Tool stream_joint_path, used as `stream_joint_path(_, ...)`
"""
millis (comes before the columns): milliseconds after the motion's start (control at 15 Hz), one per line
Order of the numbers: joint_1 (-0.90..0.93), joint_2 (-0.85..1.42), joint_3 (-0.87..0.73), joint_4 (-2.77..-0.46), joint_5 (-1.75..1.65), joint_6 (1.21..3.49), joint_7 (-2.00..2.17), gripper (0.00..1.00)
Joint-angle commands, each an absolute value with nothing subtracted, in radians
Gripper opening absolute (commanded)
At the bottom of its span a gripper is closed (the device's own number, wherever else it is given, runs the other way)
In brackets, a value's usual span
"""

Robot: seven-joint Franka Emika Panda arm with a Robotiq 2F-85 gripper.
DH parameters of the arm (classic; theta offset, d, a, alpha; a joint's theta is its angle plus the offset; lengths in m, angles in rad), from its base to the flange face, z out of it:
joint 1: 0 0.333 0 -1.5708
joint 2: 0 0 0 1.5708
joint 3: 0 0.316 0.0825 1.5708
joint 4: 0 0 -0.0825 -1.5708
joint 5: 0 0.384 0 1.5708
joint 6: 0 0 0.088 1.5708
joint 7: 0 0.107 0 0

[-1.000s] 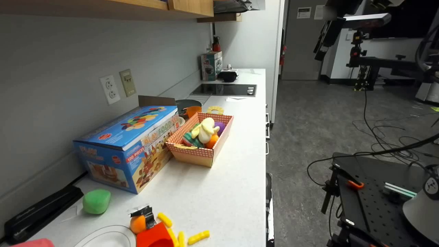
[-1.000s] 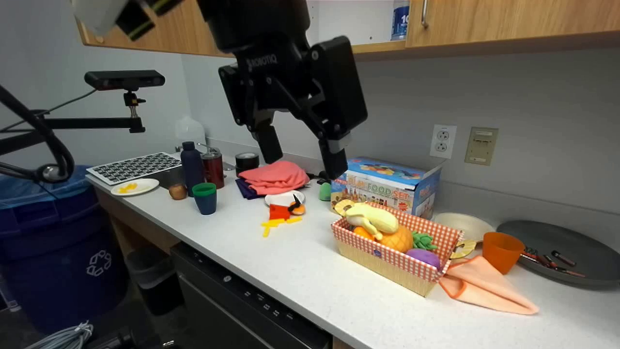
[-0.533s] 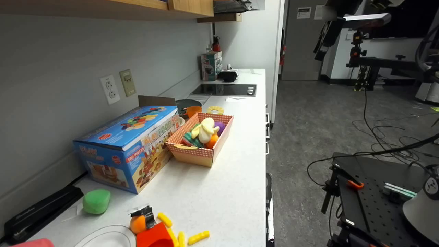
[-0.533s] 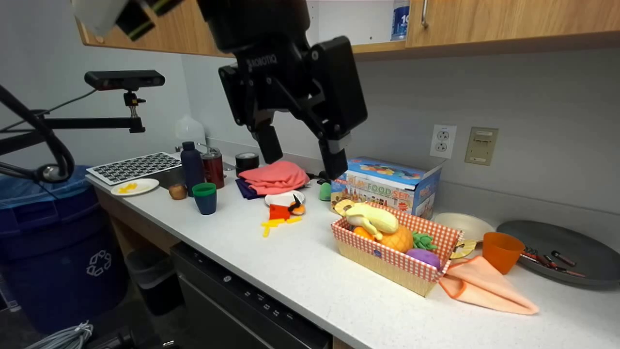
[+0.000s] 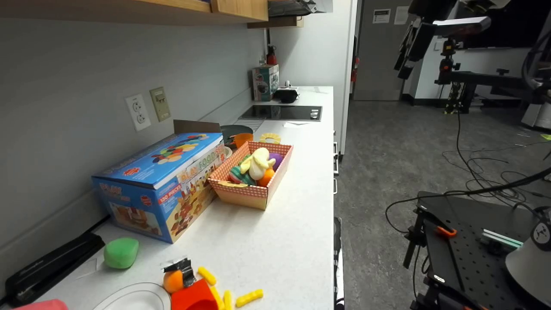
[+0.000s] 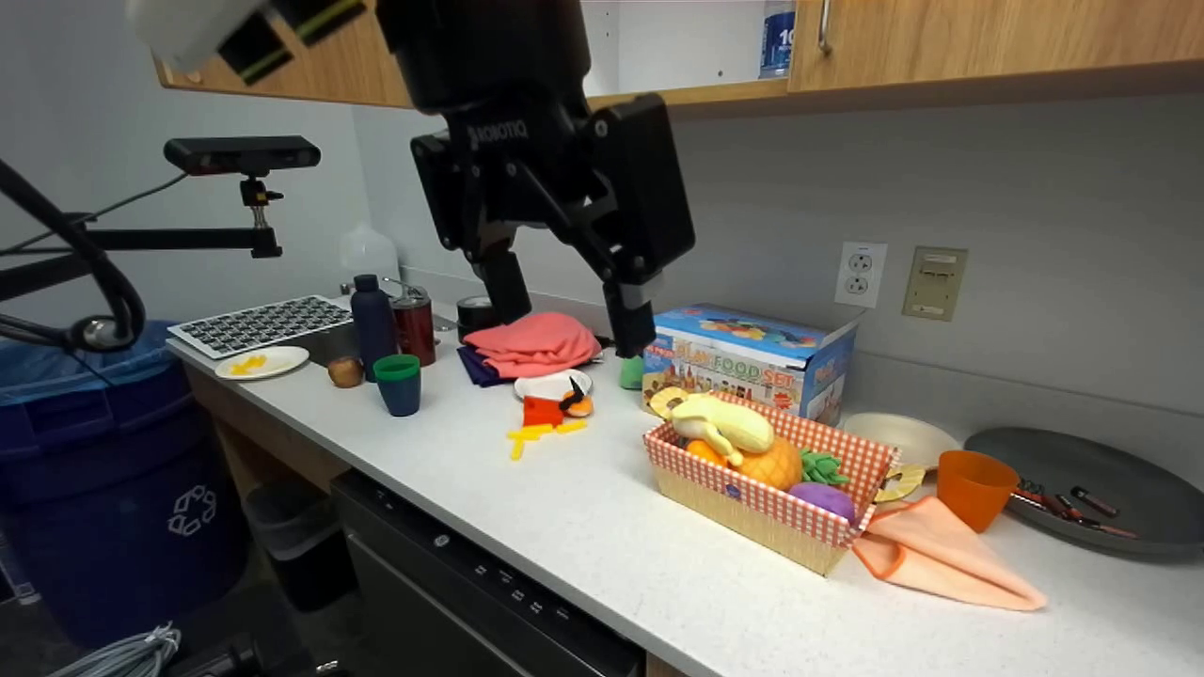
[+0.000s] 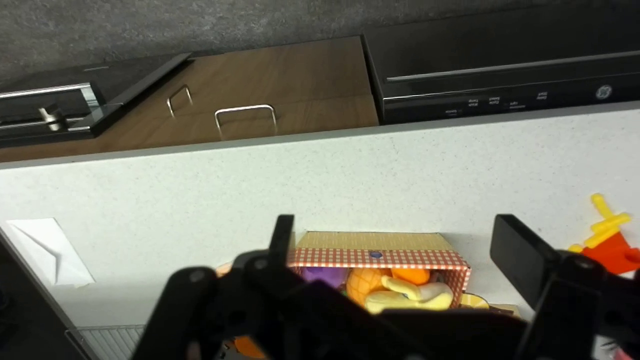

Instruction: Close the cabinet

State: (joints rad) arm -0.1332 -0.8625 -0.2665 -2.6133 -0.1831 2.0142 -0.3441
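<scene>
Extending along the wall [image 6: 781,188] above the back edge of the counter [image 6: 564,527], the cabinet [image 6: 691,42] has an uncovered compartment with a bottle [image 6: 777,42] standing inside. A wooden door [image 6: 1016,38] with a metal handle [image 6: 824,28] covers the adjoining section. The gripper [image 6: 570,306] is spread, with a wide gap between its two fingers [image 7: 517,255]. In an exterior view, it hangs outside the front edge, over the floor [image 5: 387,172] and well apart from the cabinet. In the wrist view, the front edge runs nearly parallel to the long side of the basket [image 7: 372,240]; a strip of white surface separates the two. The food-set box [image 6: 729,371] stands near the back edge, just beside the basket. A dark plate [image 6: 1166,498] lies near the back edge, next to an orange cup [image 6: 976,489]. In an exterior view, a patterned board [image 6: 268,324] lies at the far front corner.
</scene>
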Motion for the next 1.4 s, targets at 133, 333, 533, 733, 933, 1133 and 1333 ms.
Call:
stream_joint_path(133, -0.119, -0.863, -0.28, -2.61, -0.186, 1.993, -0.4, 1.0)
stream_joint_path(333, -0.117, -0.863, -0.282, -2.609, -0.186, 1.974, -0.411, 1.0)
stream_joint_path(533, -0.117, -0.863, -0.282, -2.609, -0.186, 1.973, -0.412, 1.0)
stream_joint_path(733, -0.08, -0.671, -0.231, -2.397, -0.189, 1.829, -0.391, 1.0)
stream_joint_path(933, -0.055, -0.56, -0.181, -2.236, -0.21, 1.703, -0.402, 1.0)
stream_joint_path(1133, -0.022, -0.424, -0.143, -2.062, -0.196, 1.599, -0.433, 1.0)
stream_joint_path(1333, 0.004, -0.315, -0.112, -1.894, -0.179, 1.522, -0.444, 1.0)
